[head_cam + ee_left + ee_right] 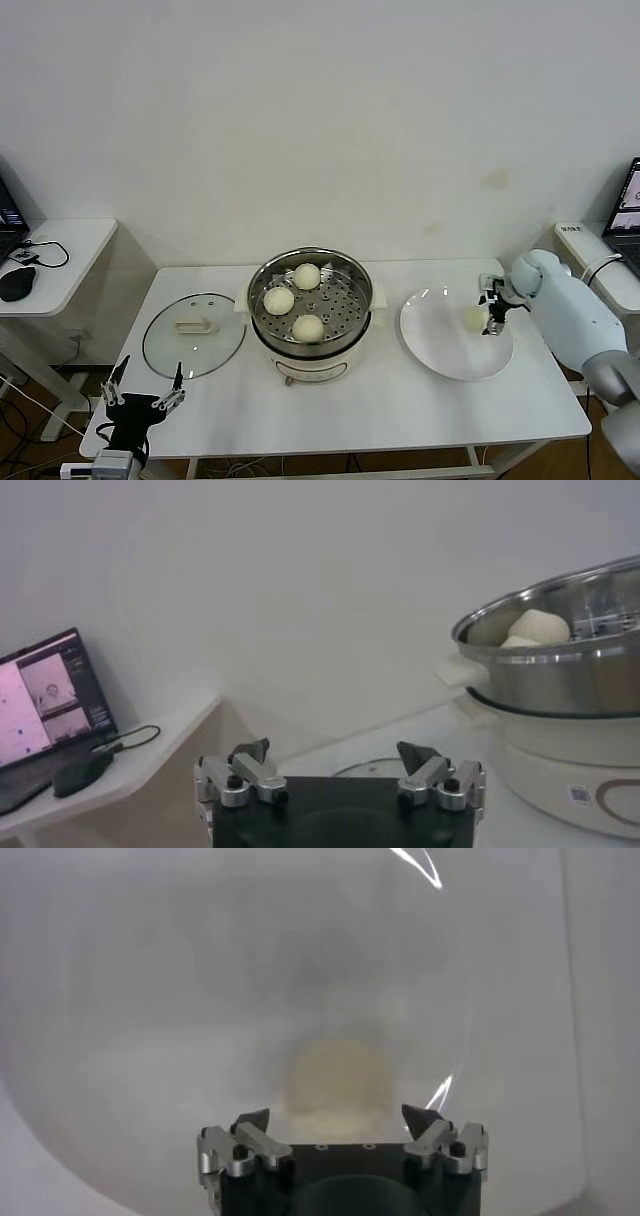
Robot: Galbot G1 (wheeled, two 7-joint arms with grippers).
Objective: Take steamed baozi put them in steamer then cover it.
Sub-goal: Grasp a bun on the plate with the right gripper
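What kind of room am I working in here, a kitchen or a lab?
Probably a lab or office test bench, not a kitchen: a plain white table against a bare wall, and a laptop and mouse on a side desk.

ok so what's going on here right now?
The right gripper is down over the flat white round plate, jaws open around the last cream-white dough bun, not closed on it yet. Three buns already sit on the perforated tray of the shiny steel steamer pot. The round glass lid with the cream handle lies on the white table, on the steamer's left. The left gripper waits open at the table's front-left corner.
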